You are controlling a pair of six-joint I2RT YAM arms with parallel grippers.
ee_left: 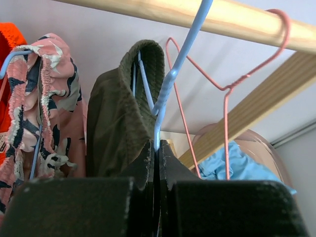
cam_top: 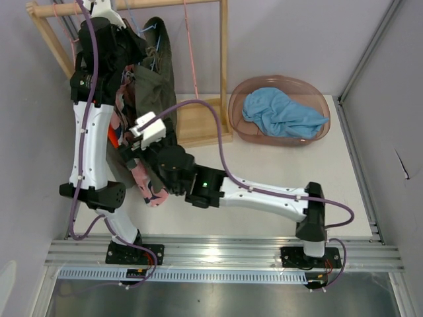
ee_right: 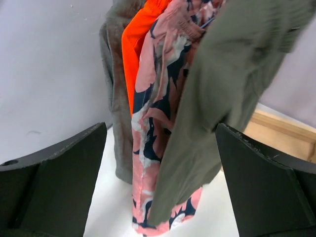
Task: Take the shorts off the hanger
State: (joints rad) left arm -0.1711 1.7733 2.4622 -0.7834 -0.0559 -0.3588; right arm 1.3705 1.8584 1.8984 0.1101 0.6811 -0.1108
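Note:
The dark olive green shorts (cam_top: 156, 76) hang on a blue wire hanger (ee_left: 173, 74) from the wooden rod (ee_left: 207, 15). My left gripper (ee_left: 158, 148) is shut on the hanger's wire neck, just under the rod; it also shows in the top view (cam_top: 147, 45). Left of the olive pair (ee_left: 118, 118) hang the pink floral shorts (ee_left: 49, 98) and the orange shorts (ee_left: 7, 44). My right gripper (ee_right: 163, 182) is open, its jaws wide either side of the olive (ee_right: 217, 98) and floral shorts (ee_right: 158, 123), without touching. The orange (ee_right: 136, 44) and grey shorts (ee_right: 116, 98) hang behind. The light blue shorts (cam_top: 281, 112) lie in the basket.
A brown oval basket (cam_top: 238, 105) stands at the back right of the table. An empty pink wire hanger (ee_left: 227, 89) hangs on the rod to the right of the blue one. The wooden rack's upright (cam_top: 225, 59) and base (cam_top: 198, 122) stand next to the hanging shorts.

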